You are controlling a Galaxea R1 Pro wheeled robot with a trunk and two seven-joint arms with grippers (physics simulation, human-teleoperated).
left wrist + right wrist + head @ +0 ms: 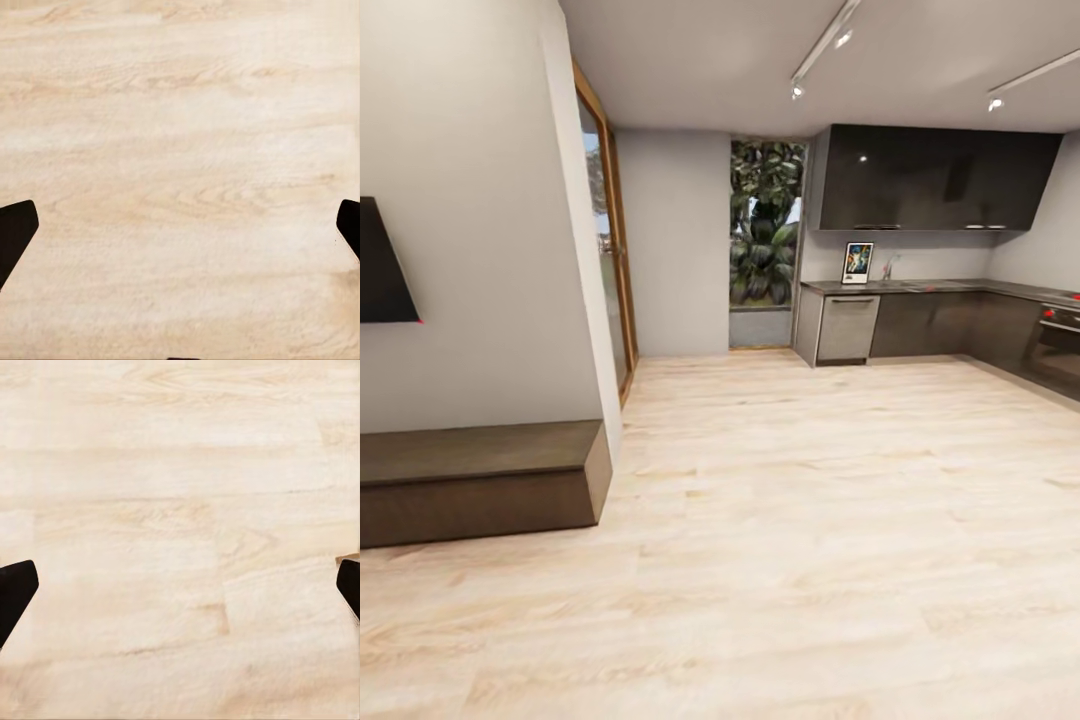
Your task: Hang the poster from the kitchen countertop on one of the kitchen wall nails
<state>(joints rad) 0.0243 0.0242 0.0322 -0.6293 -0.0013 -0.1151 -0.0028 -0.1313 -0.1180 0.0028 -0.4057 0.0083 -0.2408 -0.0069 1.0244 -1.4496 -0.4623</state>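
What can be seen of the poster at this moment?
The poster is a small upright rectangle far across the room, standing on the countertop near its left end, against the pale wall under the dark upper cabinets. It has a dark frame, a white border and a dark blue picture with colourful shapes, too small to make out. A tap stands just to its right. Nothing holds it.

A home: kitchen cabinets [935, 178], oven [1057, 345], wood floor [810, 520].
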